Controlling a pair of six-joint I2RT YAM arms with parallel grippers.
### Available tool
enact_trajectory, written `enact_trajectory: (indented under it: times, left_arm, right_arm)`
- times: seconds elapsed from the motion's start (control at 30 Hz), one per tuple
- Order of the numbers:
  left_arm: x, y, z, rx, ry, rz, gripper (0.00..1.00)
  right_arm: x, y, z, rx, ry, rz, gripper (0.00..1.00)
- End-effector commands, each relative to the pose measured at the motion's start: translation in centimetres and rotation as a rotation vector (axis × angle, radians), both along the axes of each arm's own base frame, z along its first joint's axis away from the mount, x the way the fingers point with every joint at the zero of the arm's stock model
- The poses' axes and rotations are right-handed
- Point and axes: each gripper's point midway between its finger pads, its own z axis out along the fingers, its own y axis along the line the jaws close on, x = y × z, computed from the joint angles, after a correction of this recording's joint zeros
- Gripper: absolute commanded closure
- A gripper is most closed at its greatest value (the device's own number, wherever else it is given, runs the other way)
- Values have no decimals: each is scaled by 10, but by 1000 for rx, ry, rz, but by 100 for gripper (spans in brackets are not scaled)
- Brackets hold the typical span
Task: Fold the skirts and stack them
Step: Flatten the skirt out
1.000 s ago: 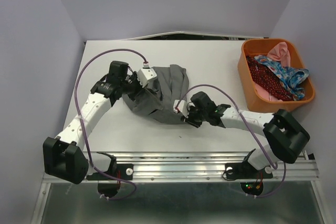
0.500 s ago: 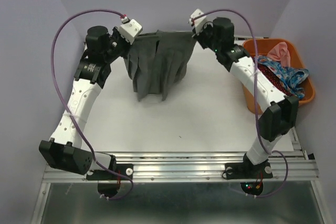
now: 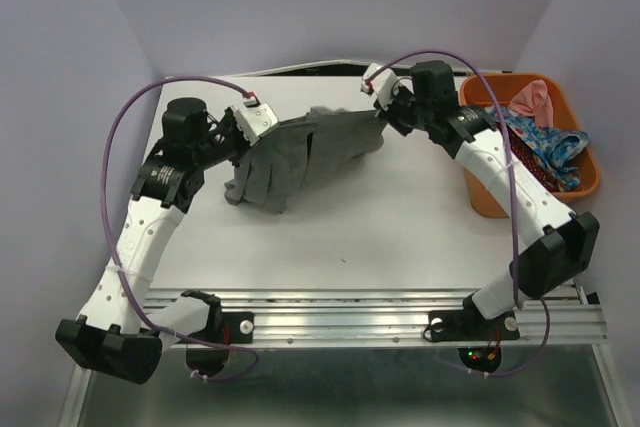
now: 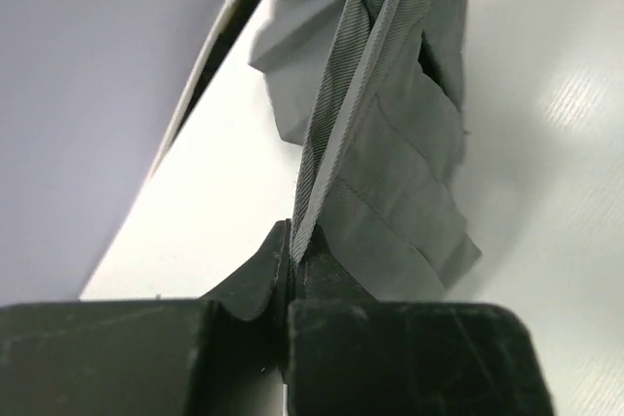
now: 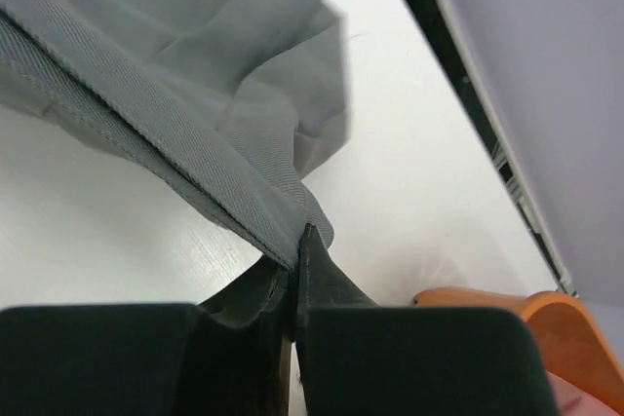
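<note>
The grey skirt [image 3: 300, 152] has come down: half a second ago it hung spread high between the arms, and now its hem swings above the table [image 3: 400, 237] at back centre, with the waistband stretched just above. The left gripper [image 3: 250, 125] and right gripper [image 3: 380, 97] are each clamped tight on a waistband end. Laying it flat for folding looks next; the blue skirt [image 3: 556, 140] and red skirt [image 3: 543, 171] wait in the bin [image 3: 478, 195]
</note>
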Motion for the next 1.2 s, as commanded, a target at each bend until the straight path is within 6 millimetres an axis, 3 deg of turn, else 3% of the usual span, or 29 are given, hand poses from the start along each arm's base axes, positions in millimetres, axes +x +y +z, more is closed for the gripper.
enact_trajectory:
  times: [0.0,0.07,0.1,0.13,0.17,0.2,0.23,0.27,0.3,0.33,0.37,0.4,0.43,0.47,0.6,0.67,0.7,0.73,0.77,0.8,0.87,0.9,0.97,1.0,1.03,1.07,1.1,1.13,1.17]
  left_arm:
    - [38,25,32,-70,-66,214,100]
    - [59,33,54,-123,-103,300,100]
    - [77,33,51,-134,-100,324,100]
    - [87,34,51,-141,-99,344,100]
    - [97,36,61,-151,-122,364,100]
    - [117,35,52,-143,-111,378,100]
    - [129,36,52,-142,-115,393,100]
    - [140,40,68,-155,-147,417,100]
    - [164,45,54,-146,-122,445,100]
    - [177,50,58,-155,-131,468,100]
    - [187,55,89,-190,-191,485,100]
    - [208,58,81,-218,-163,509,100]
    - [218,69,93,-248,-182,513,100]
    - [220,74,126,-287,-244,511,100]
    - [227,79,163,-323,-332,462,100]
    - [212,76,173,-301,-380,423,100]
    - [205,72,172,-272,-398,387,100]
    - [199,70,166,-253,-399,365,100]
    - [192,68,159,-235,-410,343,100]
    - [178,66,133,-209,-386,322,100]
    - [163,60,99,-157,-363,268,100]
    - [148,60,59,-130,-307,259,100]
    - [130,53,13,-90,-233,200,100]
    - [110,51,-34,-5,-164,156,100]
    - [97,47,-57,27,-133,120,98]
    - [78,47,-103,64,-46,95,95]
    - [56,46,-117,129,-37,43,83]
    - [40,43,-132,149,-16,-2,76]
    - [24,42,-146,176,11,-35,69]
  right_arm:
    - [46,-33,43,-20,-119,-207,99]
    - [70,-26,40,-27,-119,-226,99]
    - [80,-25,62,-7,-172,-240,99]
    - [90,-22,65,-4,-186,-247,99]
    - [110,-22,52,-19,-181,-273,99]
    - [120,-19,70,8,-227,-283,99]
    - [129,-17,72,14,-240,-291,99]
    - [150,-18,56,-1,-228,-320,99]
    - [162,-22,60,9,-248,-343,99]
    - [170,-21,87,48,-312,-358,99]
    - [187,-24,78,45,-324,-388,99]
    - [194,-23,86,56,-353,-397,99]
    - [197,-31,112,90,-419,-421,99]
    - [202,-32,124,112,-467,-438,99]
    - [194,-42,179,208,-615,-457,99]
    - [189,-38,179,233,-631,-435,99]
    - [173,-41,198,255,-660,-417,99]
    - [168,-38,194,252,-649,-389,99]
    - [163,-37,187,244,-636,-370,99]
    - [166,-28,141,208,-555,-328,99]
    - [146,-24,117,171,-497,-254,99]
    - [138,-18,49,107,-372,-202,99]
    - [113,-14,-9,37,-267,-106,99]
    - [94,-12,-19,-5,-271,-52,99]
    - [65,-19,-91,-74,-124,-11,99]
    - [43,-16,-97,-73,-114,26,99]
    - [25,-16,-118,-113,-81,68,98]
    - [-7,-21,-160,-148,15,107,93]
    - [-25,-25,-171,-161,49,135,80]
